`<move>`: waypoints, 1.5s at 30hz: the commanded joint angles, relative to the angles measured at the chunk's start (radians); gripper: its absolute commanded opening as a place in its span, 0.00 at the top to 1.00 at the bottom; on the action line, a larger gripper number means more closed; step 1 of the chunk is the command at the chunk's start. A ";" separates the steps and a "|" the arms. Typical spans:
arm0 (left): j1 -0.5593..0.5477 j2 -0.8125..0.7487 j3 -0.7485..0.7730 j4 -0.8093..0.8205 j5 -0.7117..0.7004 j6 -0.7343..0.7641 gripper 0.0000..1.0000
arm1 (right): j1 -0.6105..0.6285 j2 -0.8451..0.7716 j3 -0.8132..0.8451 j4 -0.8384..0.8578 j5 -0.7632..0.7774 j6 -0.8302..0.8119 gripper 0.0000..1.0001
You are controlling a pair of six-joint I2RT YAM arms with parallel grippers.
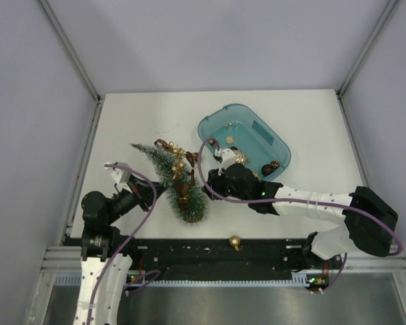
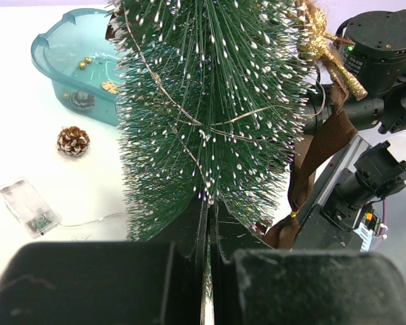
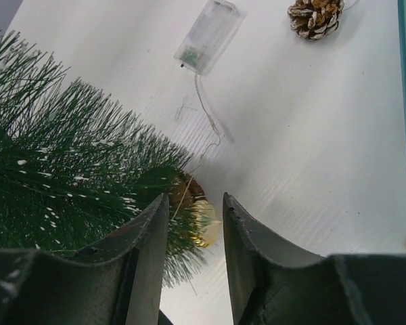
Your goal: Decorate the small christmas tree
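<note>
The right gripper [image 3: 195, 198] has its jaws apart and clamps nothing. A gold bauble [image 3: 204, 225] sits in the gap just past the tips, nestled in the edge of the tree [image 3: 68, 183]; it looks free of both fingers [image 3: 145, 250], though contact with the left one cannot be ruled out. The left gripper [image 2: 208, 203] has its jaws pressed together, with the tips at the skirt of the bristles. Whether they pinch a few bristles or the thin wire strung through them, I cannot tell. The tree stands upright on the table [image 1: 142, 115] between the two grippers, just left of the tray [image 1: 213, 125]. A brown ribbon [image 2: 318, 156] and a gold bow already hang on it. It is probably very light and will tip or slide at a nudge. The bristles are soft and springy, so they give under the fingers and offer a poor hold, and the frosting may shed. The stiff central stem or the base would be the surer grip, while ornaments are best pushed gently into the bristles. Beyond, on the bare table, lie a clear battery pack [image 3: 208, 37] with its wire and a pinecone [image 3: 316, 17].
</note>
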 commanded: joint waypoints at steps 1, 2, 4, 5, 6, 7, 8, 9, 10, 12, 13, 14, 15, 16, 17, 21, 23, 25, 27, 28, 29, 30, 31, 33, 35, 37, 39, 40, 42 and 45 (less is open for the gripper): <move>-0.002 -0.034 0.003 0.034 0.003 -0.003 1.00 | -0.004 -0.046 -0.012 0.025 -0.005 0.019 0.63; -0.002 -0.034 0.003 0.035 0.003 -0.003 1.00 | -0.006 -0.049 -0.013 0.022 -0.002 0.021 0.63; -0.002 -0.037 0.003 0.035 0.003 -0.003 1.00 | -0.004 -0.057 -0.012 0.010 0.007 0.021 0.63; -0.002 -0.037 0.003 0.035 0.002 -0.003 1.00 | -0.006 -0.063 -0.012 0.004 0.016 0.021 0.63; -0.002 -0.037 0.003 0.034 0.002 -0.003 1.00 | -0.007 -0.069 -0.012 -0.005 0.024 0.018 0.62; 0.000 -0.034 0.003 0.034 0.002 -0.003 1.00 | -0.006 -0.076 -0.010 -0.016 0.039 0.013 0.63; -0.002 -0.036 0.004 0.034 0.000 -0.003 1.00 | -0.006 -0.084 -0.009 -0.028 0.053 0.010 0.62; -0.002 -0.036 0.004 0.034 0.000 -0.003 1.00 | -0.007 -0.089 -0.007 -0.042 0.065 0.007 0.62; -0.002 -0.034 0.004 0.032 -0.003 -0.003 1.00 | -0.012 -0.096 -0.007 -0.054 0.073 0.006 0.62; 0.000 -0.034 0.006 0.029 -0.009 -0.001 1.00 | -0.021 -0.115 -0.009 -0.074 0.091 0.002 0.61; 0.000 -0.036 0.006 0.029 -0.010 -0.001 1.00 | -0.026 -0.124 -0.009 -0.082 0.097 0.001 0.60; 0.000 -0.033 0.007 0.029 -0.009 0.002 1.00 | -0.029 -0.136 -0.010 -0.091 0.105 -0.002 0.59; -0.002 -0.033 0.010 0.028 -0.007 0.003 1.00 | -0.033 -0.145 -0.012 -0.099 0.114 -0.002 0.58; 0.000 -0.033 0.012 0.028 -0.007 0.005 1.00 | -0.038 -0.156 -0.012 -0.105 0.122 -0.005 0.56; 0.000 -0.031 0.014 0.028 -0.007 0.008 0.98 | -0.041 -0.167 -0.010 -0.116 0.131 -0.008 0.54; 0.000 -0.030 0.049 -0.020 0.000 0.052 0.72 | -0.056 -0.202 -0.003 -0.164 0.165 -0.016 0.48; 0.000 -0.027 0.075 -0.073 0.011 0.107 0.52 | -0.061 -0.224 -0.001 -0.185 0.176 -0.016 0.44; -0.002 -0.027 0.107 -0.133 0.011 0.153 0.36 | -0.064 -0.236 0.002 -0.201 0.186 -0.017 0.41; 0.000 -0.030 0.144 -0.200 -0.009 0.204 0.25 | -0.066 -0.248 0.008 -0.220 0.193 -0.019 0.39; 0.000 -0.033 0.162 -0.228 -0.021 0.224 0.23 | -0.066 -0.251 0.011 -0.228 0.200 -0.022 0.39; 0.000 -0.040 0.178 -0.248 -0.041 0.238 0.21 | -0.066 -0.254 0.016 -0.235 0.205 -0.021 0.39; -0.002 -0.047 0.190 -0.270 -0.059 0.249 0.19 | -0.069 -0.261 0.017 -0.241 0.209 -0.025 0.38; 0.000 -0.057 0.210 -0.284 -0.081 0.262 0.18 | -0.070 -0.264 0.020 -0.249 0.213 -0.024 0.38; 0.000 -0.077 0.233 -0.304 -0.137 0.270 0.15 | -0.073 -0.274 0.028 -0.270 0.220 -0.025 0.37; 0.000 -0.086 0.260 -0.327 -0.191 0.279 0.11 | -0.075 -0.291 0.034 -0.290 0.229 -0.030 0.37; -0.002 -0.079 0.288 -0.343 -0.254 0.289 0.10 | -0.076 -0.308 0.039 -0.306 0.245 -0.031 0.37; 0.000 -0.062 0.306 -0.345 -0.324 0.286 0.08 | -0.080 -0.326 0.045 -0.324 0.262 -0.034 0.36; -0.003 -0.053 0.317 -0.347 -0.355 0.284 0.07 | -0.081 -0.333 0.051 -0.335 0.274 -0.033 0.36; -0.003 -0.024 0.337 -0.354 -0.398 0.293 0.06 | -0.081 -0.345 0.063 -0.355 0.301 -0.036 0.35; 0.000 0.031 0.394 -0.397 -0.388 0.328 0.06 | -0.089 -0.363 0.080 -0.379 0.347 -0.048 0.33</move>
